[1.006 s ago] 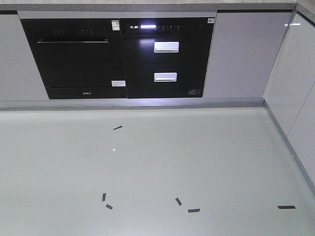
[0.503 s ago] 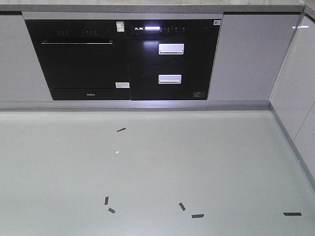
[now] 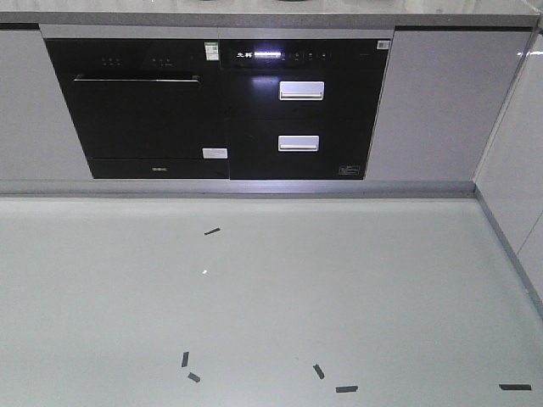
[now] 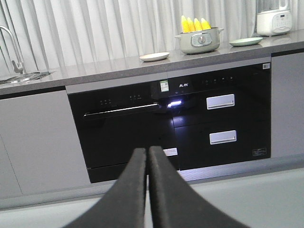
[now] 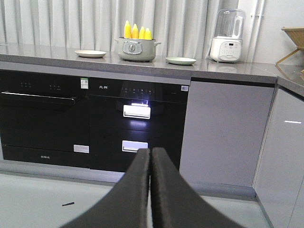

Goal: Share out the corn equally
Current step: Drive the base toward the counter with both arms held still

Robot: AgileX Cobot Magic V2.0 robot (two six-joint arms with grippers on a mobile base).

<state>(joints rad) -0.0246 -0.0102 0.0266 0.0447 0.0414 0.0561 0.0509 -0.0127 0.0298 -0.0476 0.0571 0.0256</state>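
The grey tabletop carries a pale grey-green pot with side handles. To its left in the wrist views lies a cream plate, to its right a green plate. The corn stands upright inside the pot, four yellow cobs side by side, tips above the rim. The left arm's fingers and the right arm's fingers are each pressed together, well apart from the pot.

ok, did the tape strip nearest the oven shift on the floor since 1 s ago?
No. The tape strip and oven slid down-right in frame together; the view itself moved.
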